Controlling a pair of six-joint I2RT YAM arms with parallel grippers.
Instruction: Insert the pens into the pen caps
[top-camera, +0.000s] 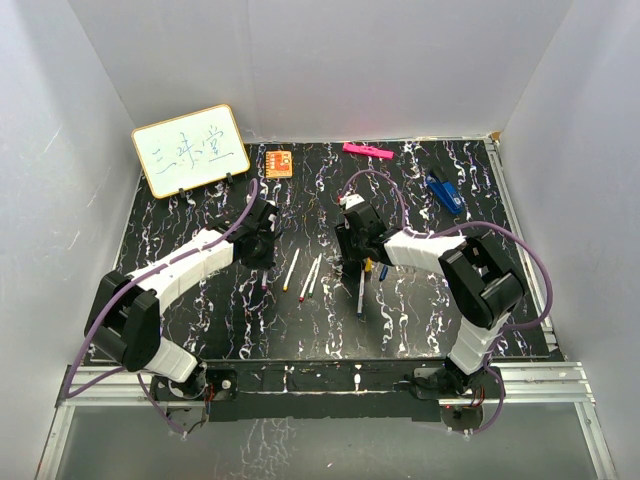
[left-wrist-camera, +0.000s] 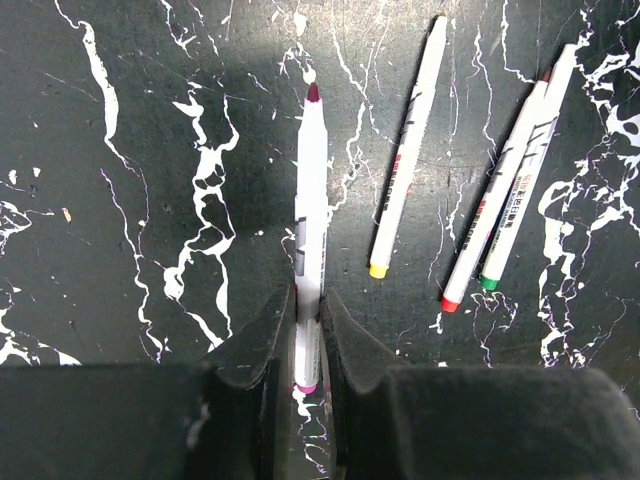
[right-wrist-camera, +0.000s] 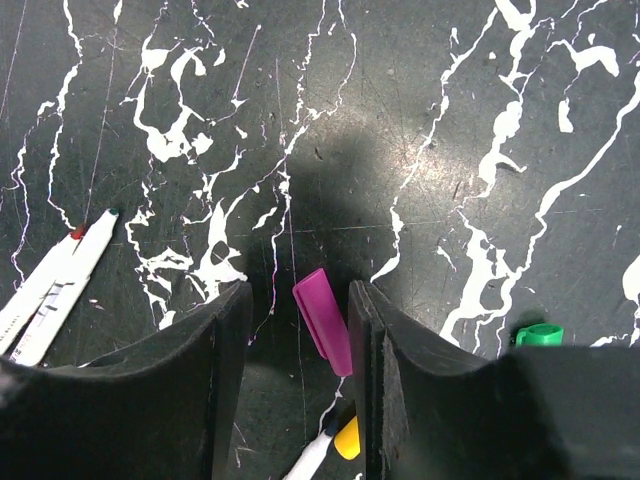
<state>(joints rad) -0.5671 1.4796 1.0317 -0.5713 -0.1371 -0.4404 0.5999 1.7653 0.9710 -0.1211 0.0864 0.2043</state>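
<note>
My left gripper (left-wrist-camera: 305, 322) is shut on a white pen (left-wrist-camera: 310, 200) near its purple back end, and the dark purple tip points away over the table. Three more pens lie beside it, with yellow (left-wrist-camera: 405, 150), red (left-wrist-camera: 495, 210) and green (left-wrist-camera: 530, 180) ends. My right gripper (right-wrist-camera: 298, 300) stands open low over the table. A purple pen cap (right-wrist-camera: 325, 320) lies between its fingers, against the right finger (right-wrist-camera: 375, 350). A yellow cap (right-wrist-camera: 347, 438), a blue-tipped pen (right-wrist-camera: 310, 460) and a green cap (right-wrist-camera: 540, 335) sit close by. In the top view both grippers, left (top-camera: 262, 245) and right (top-camera: 355, 250), are mid-table.
A small whiteboard (top-camera: 190, 150) leans at the back left, with an orange object (top-camera: 279, 162) next to it. A pink marker (top-camera: 367, 151) lies at the back and a blue stapler (top-camera: 445, 192) at the back right. White walls close in three sides of the table.
</note>
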